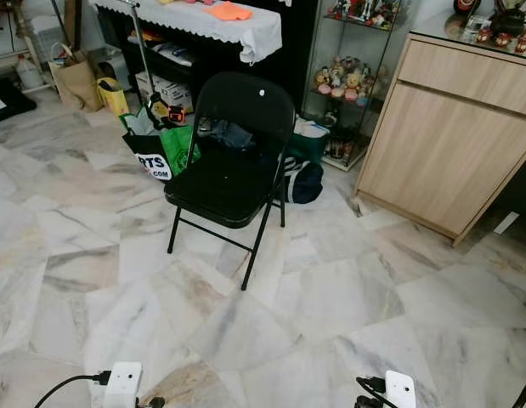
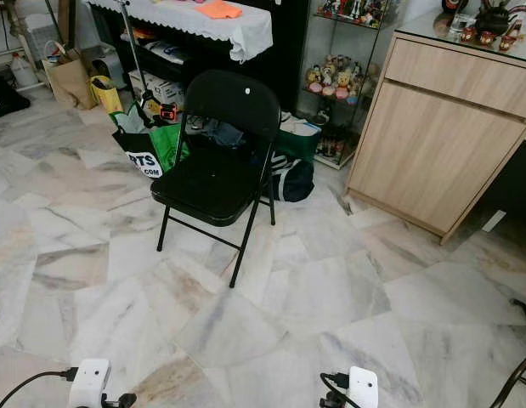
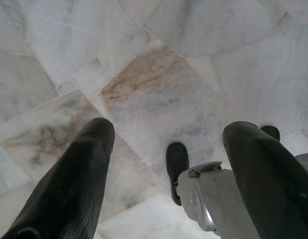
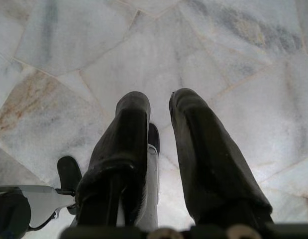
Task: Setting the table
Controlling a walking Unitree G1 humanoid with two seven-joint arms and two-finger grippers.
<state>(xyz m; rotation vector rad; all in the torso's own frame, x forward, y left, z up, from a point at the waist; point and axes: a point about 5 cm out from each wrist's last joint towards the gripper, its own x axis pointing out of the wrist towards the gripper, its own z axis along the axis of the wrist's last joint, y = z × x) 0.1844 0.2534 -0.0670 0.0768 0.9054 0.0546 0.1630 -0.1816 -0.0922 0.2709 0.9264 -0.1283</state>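
Our left gripper [image 3: 163, 134] hangs wide open, right gripper [image 4: 158, 107] nearly closed, both empty above marble floor [image 1: 347, 297]; black folding chair [image 1: 233, 166] well ahead.

Both head views looked forward and down at the same chair [image 1: 233, 161], while both wrist views faced straight down at the marble floor [image 3: 158, 94].

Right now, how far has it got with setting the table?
Nothing looks done yet. Both grippers, left and right, hang over the marble floor holding nothing. Ahead stand a black folding chair and a wooden cabinet. Fetching and laying everything is still left.
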